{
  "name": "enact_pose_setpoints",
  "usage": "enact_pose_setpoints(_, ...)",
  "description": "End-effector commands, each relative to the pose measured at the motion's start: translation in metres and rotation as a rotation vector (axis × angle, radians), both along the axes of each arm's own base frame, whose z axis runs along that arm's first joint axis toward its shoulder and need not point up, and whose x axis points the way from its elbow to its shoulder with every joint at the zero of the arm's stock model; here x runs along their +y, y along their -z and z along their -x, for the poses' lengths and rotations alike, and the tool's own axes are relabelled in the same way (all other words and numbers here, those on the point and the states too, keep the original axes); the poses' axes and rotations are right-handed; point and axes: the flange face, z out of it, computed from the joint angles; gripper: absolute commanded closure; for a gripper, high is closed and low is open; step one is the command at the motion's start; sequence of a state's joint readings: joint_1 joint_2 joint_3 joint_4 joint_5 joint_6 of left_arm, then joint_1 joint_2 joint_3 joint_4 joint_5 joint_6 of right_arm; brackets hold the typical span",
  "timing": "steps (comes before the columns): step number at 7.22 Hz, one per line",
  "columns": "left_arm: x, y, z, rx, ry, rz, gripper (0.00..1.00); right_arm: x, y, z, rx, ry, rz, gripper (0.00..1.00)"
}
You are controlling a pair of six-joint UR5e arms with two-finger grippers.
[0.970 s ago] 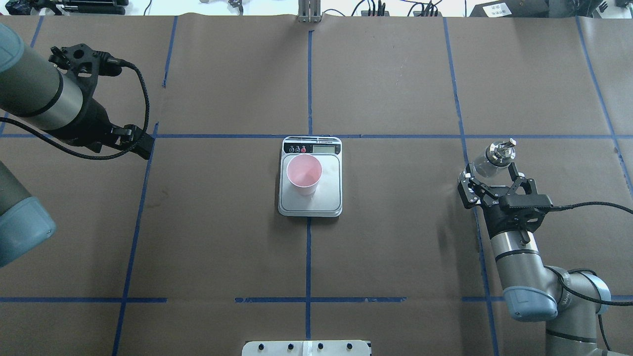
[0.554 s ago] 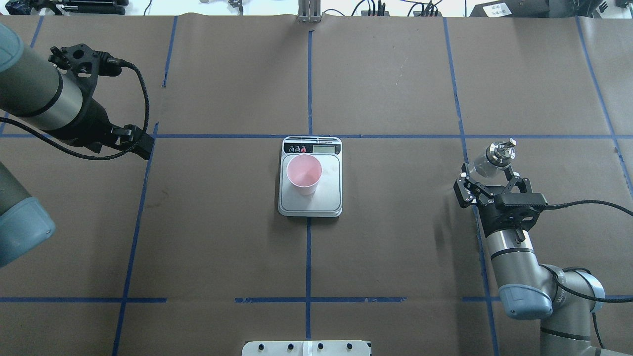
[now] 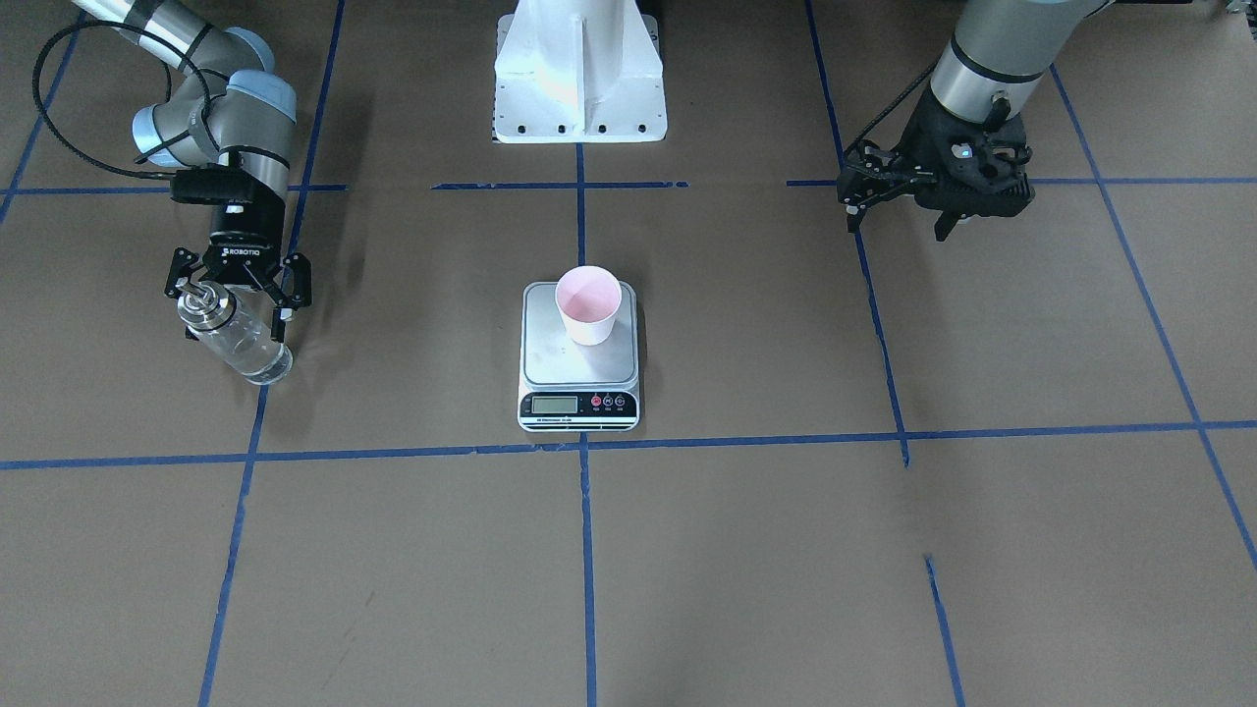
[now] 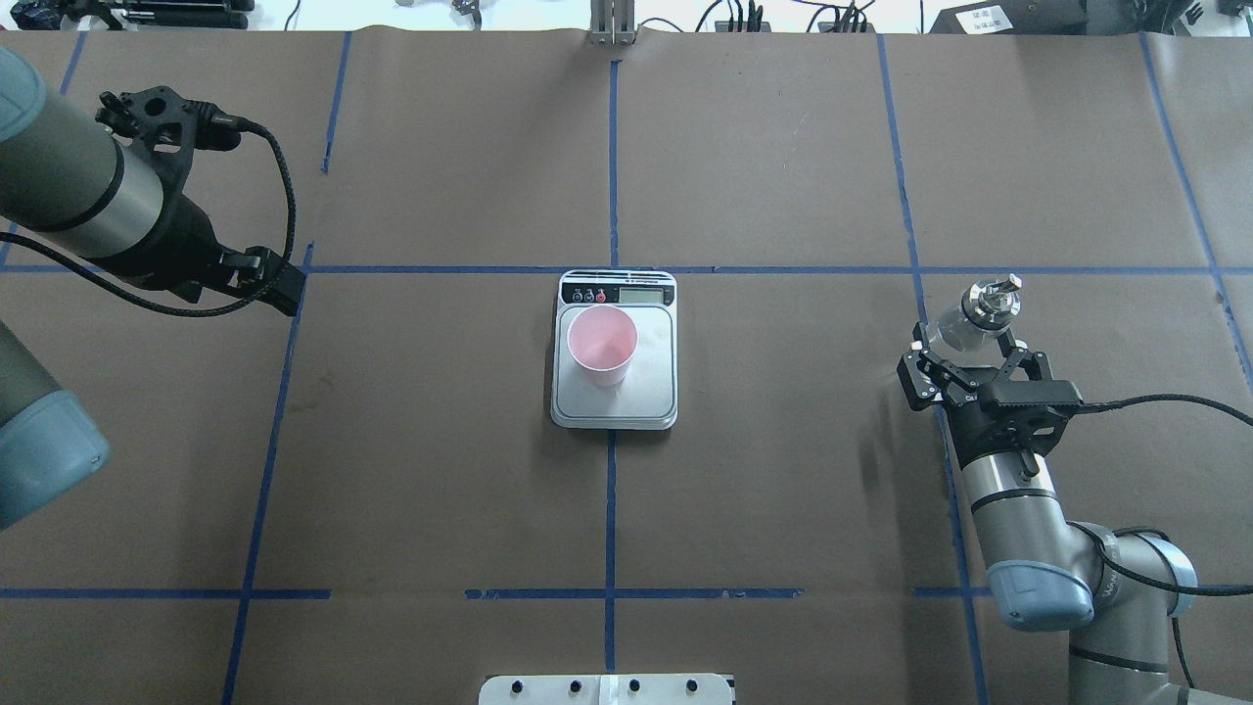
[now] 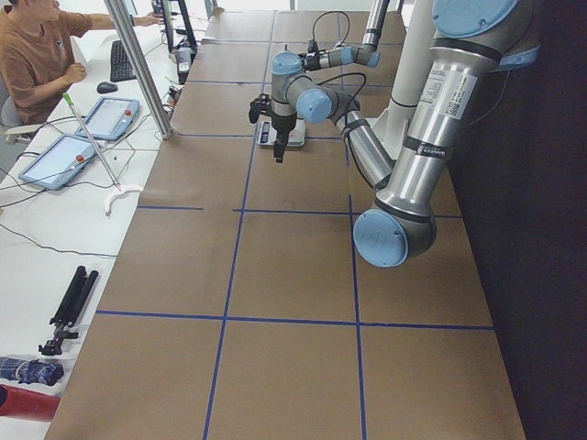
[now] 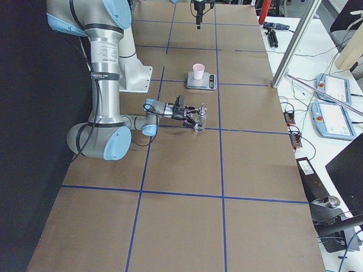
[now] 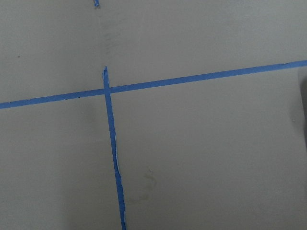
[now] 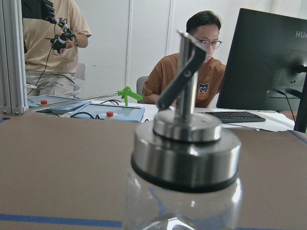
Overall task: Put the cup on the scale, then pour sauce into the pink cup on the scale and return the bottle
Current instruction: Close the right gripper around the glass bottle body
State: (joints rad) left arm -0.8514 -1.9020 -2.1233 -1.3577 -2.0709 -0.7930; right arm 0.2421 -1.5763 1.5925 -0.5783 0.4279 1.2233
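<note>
The pale pink cup [image 4: 601, 338] stands upright on the silver scale [image 4: 646, 392] at the table's middle; both also show in the front view, the cup [image 3: 587, 299] on the scale [image 3: 550, 358]. The clear glass bottle [image 4: 964, 323] with its silver pourer cap stands on the table at the right, also in the front view [image 3: 241, 344] and close up in the right wrist view [image 8: 184, 158]. My right gripper [image 4: 967, 345] is open, its fingers on either side of the bottle. My left gripper [image 4: 284, 286] is open and empty, far left of the scale.
The white robot base [image 3: 579, 69] stands in front of the scale. Blue tape lines [image 4: 611, 157] cross the brown table cover. Operators sit at a desk with tablets [image 5: 69, 156] beyond the table's far edge.
My right arm has shifted slightly left and back, its gripper still open around the bottle. The cup, the scale and the left arm have not moved.
</note>
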Motion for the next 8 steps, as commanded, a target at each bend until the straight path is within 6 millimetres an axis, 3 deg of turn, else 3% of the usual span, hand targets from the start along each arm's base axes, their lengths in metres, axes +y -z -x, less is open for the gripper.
enact_pose_setpoints(1,0.0003,0.0005,0.0002,0.001,0.0,-0.001,0.0,-0.0043,-0.0042,-0.0014,0.007,0.004,0.01,0.0)
enact_pose_setpoints(6,0.003,0.005,0.0015,0.015,0.012,0.016,0.0,-0.0056,0.0017,0.0035,-0.007,0.004,0.007,0.0)
enact_pose_setpoints(8,0.0026,0.005,0.0022,0.015,0.013,0.015,0.0,-0.0056,0.0019,0.0032,-0.012,0.001,0.007,0.15)
